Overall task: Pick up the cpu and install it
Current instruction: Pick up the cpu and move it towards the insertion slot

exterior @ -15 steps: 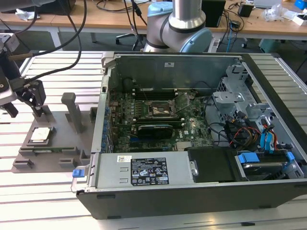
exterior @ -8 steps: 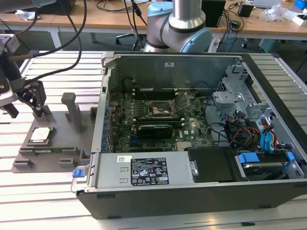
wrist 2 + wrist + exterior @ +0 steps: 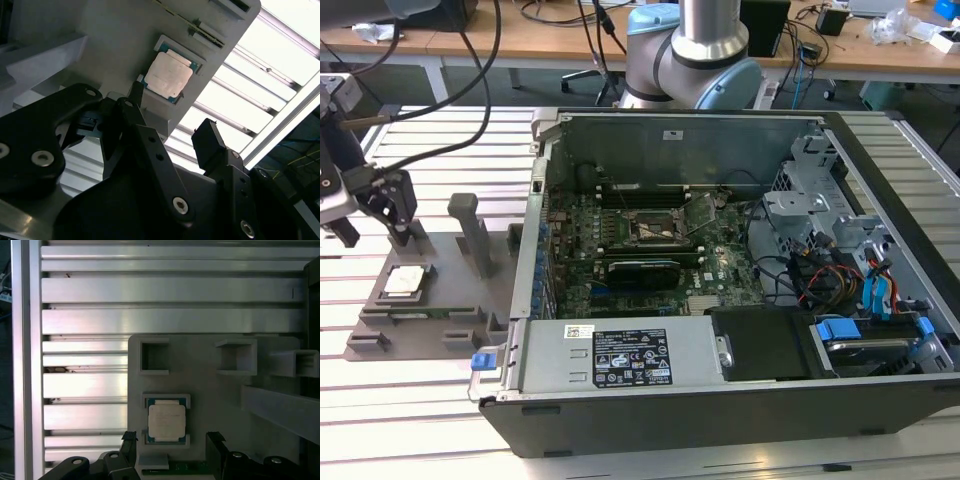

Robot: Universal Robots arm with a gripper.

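Two matte black, angular fingers (image 3: 128, 441) of the gripper (image 3: 171, 437) are standing well apart with nothing clamped between them. In the first wrist view they are flanking the cpu (image 3: 166, 421), a small flat square chip with a pale, dull-silver metal top and a thin darker rim. The cpu is lying flat in a shallow square recess of a smooth grey moulded fixture plate (image 3: 200, 380), which is also carrying hollow box-shaped pockets and upright posts. In the second wrist view the gripper (image 3: 172, 112) is hanging above the cpu (image 3: 168, 75), apart from it, with its bolted black linkages showing round silver screw heads. The fixture plate is resting on a table (image 3: 150, 320) of ribbed, shiny aluminium slats. In the exterior view the gripper (image 3: 375, 232) is hovering at the exterior view's left, over the fixture plate (image 3: 450, 300) and near the cpu (image 3: 403, 281). Well apart, toward the exterior view's right, a large open computer case (image 3: 720, 420) of dark sheet metal is lying on its side, exposing a green motherboard (image 3: 620, 270) with a dark square socket (image 3: 655, 225) framed in metal.
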